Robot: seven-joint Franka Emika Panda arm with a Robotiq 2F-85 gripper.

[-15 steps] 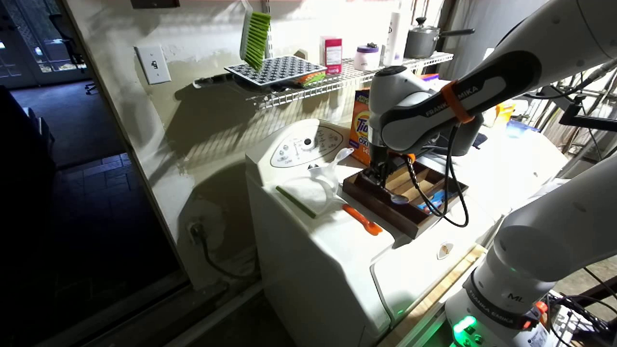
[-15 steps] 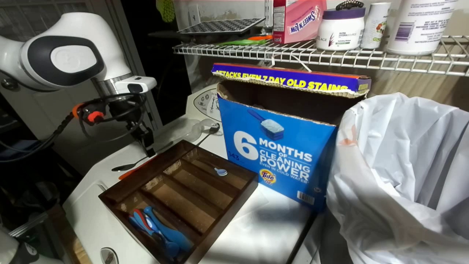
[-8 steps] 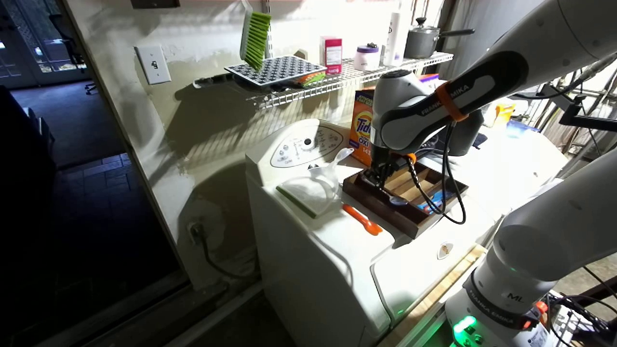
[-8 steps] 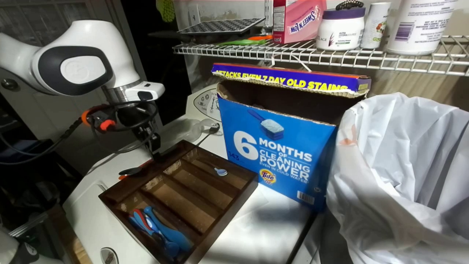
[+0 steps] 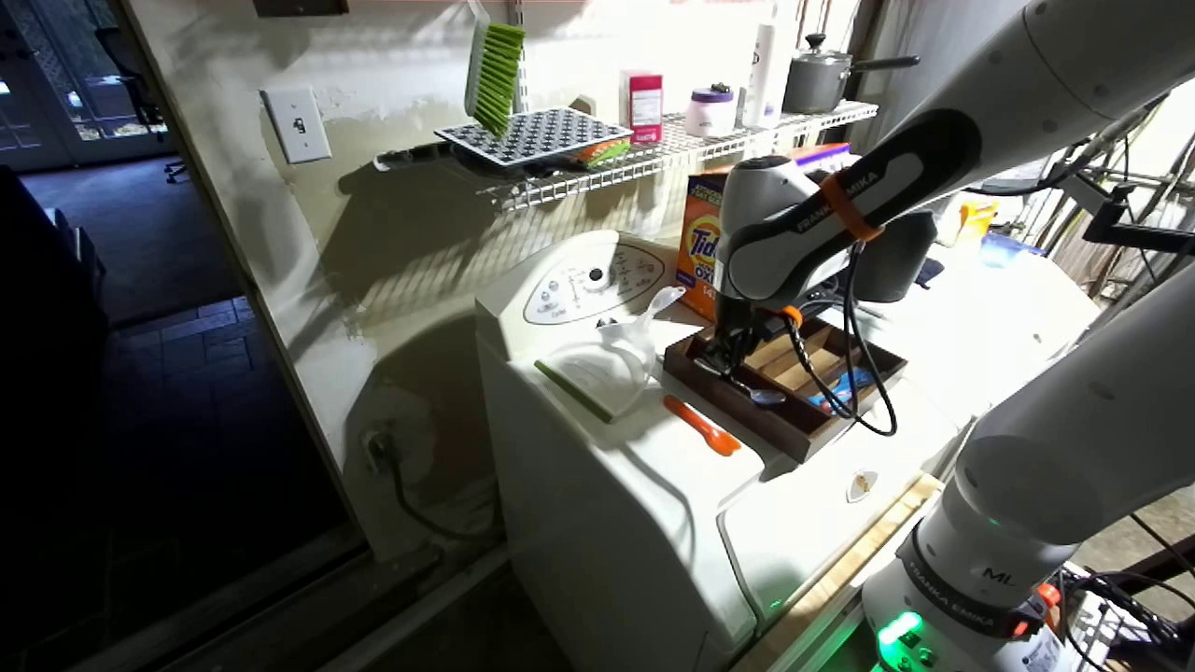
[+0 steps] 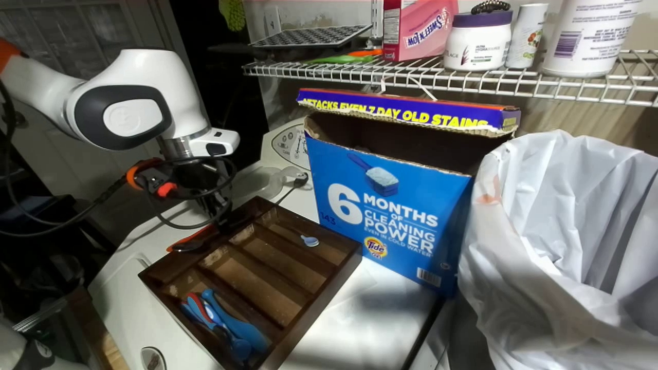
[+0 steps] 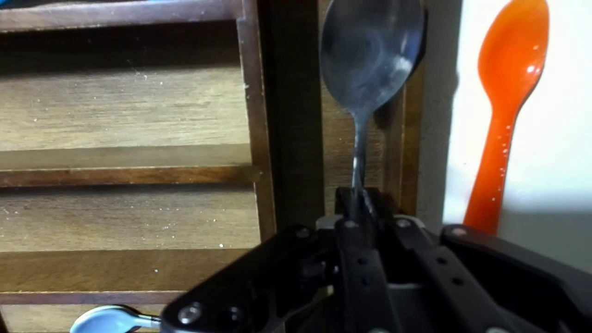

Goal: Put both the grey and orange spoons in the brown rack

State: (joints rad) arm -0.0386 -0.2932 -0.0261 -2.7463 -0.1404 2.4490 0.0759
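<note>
Farthest left in the wrist view, the brown rack [image 7: 259, 138] shows crosswise compartments, a pale blue spoon [image 7: 108, 320] lying in the lowest one visible. Next comes the rack's long side compartment, running up and down this view. Over it, at a height I cannot judge, my gripper [image 7: 360, 203] is pinched closed around the handle of the grey spoon [image 7: 363, 88]; its bowl points away from me, its long axis nearly parallel to that compartment. The bowl overlaps the outer wall in this view; whether they touch, I cannot tell. Farthest right, outside the rack and near it, the orange spoon [image 7: 504, 111] lies on the white machine top [image 7: 555, 152], slightly angled. I judge that lowering calls for a slight shift toward the crosswise compartments, so the bowl clears that wall.
</note>
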